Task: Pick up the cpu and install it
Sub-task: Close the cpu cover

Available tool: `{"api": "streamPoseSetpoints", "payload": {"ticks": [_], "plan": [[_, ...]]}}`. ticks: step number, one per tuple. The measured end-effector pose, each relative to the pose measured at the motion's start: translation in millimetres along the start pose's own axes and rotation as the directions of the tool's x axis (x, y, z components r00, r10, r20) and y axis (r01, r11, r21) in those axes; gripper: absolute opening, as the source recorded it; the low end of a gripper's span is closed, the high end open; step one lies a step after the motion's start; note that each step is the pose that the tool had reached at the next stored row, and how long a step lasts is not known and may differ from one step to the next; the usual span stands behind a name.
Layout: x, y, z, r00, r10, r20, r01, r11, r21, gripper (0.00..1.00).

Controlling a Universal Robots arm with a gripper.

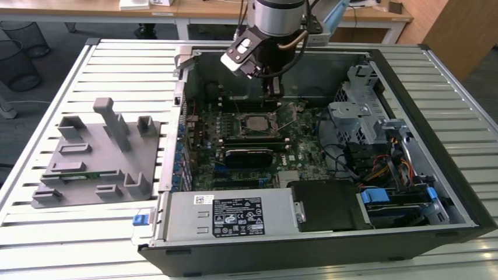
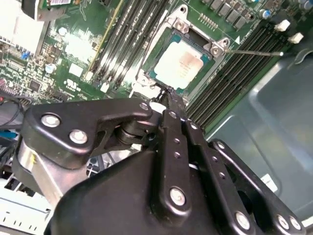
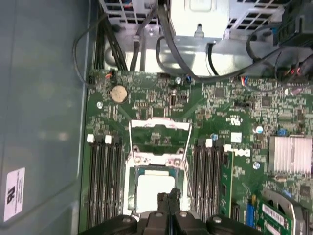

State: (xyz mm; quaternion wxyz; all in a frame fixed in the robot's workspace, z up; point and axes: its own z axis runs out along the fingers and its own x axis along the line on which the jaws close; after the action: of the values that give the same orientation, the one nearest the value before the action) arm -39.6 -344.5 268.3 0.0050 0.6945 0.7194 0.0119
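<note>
Found the gripper low over the middle of a green motherboard, claw pressed together and pinching nothing, tips at the edge of the socket. Could not tell whether the tips touched anything. Saw the cpu lying flat inside that open socket, silver top up, with the load frame tipped up and the thin lever swung clear. Judged the placing done or nearly so, with the frame not yet closed. Judged good work here as keeping the chip level and square to the socket walls. Judged it wise also to avoid any sideways push or hard press that might harm the contacts beneath, and to keep the tips off the raised frame and lever.

Turned to containers, starting from the exterior view's left. Met first a grey holder tray on a slatted table, with posts and slots, one slot holding a narrow green memory stick. Could not tell the contents of the other slots. Met next, toward the right, the open computer case. Noted inside it the motherboard, a power supply at the near edge, and a drive cage with bundled cables at that view's right.
</note>
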Motion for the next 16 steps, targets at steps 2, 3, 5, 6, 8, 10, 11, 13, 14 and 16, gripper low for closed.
{"api": "streamPoseSetpoints", "payload": {"ticks": [2, 3, 5, 6, 8, 10, 11, 13, 14, 16], "plan": [[-0.2, 4.7, 0.0, 1.0, 0.0, 0.0002, 0.0, 1.0, 0.0034, 0.11], [-0.3, 7.7, 0.2, 1.0, 0.0, 0.0001, 0.0, 1.0, 0.0059, 0.11], [-0.5, 12.9, 0.5, 1.0, 0.0, -0.0002, 0.0, 0.9999, 0.0101, 0.11], [-0.6, 14.6, 0.6, 1.0, 0.0, -0.0001, 0.0, 0.9999, 0.0108, 0.11], [-0.7, 17.2, 0.8, 1.0, 0.0, 0.0, 0.0, 0.9999, 0.0112, 0.11], [-0.8, 19.9, 1.0, 1.0, 0.0, -0.0002, 0.0, 0.9999, 0.0113, 0.11], [-0.8, 21.4, 1.1, 1.0, 0.0, -0.0001, 0.0, 0.9999, 0.0112, 0.11], [-1.0, 24.5, 1.3, 1.0, 0.0, -0.0001, 0.0, 0.9999, 0.0113, 0.11], [-1.0, 25.9, 1.5, 1.0, 0.0, -0.0001, 0.0, 0.9999, 0.0113, 0.11], [-1.1, 28.2, 1.8, 1.0, 0.0, 0.0, 0.0, 0.9999, 0.0113, 0.11]]}}
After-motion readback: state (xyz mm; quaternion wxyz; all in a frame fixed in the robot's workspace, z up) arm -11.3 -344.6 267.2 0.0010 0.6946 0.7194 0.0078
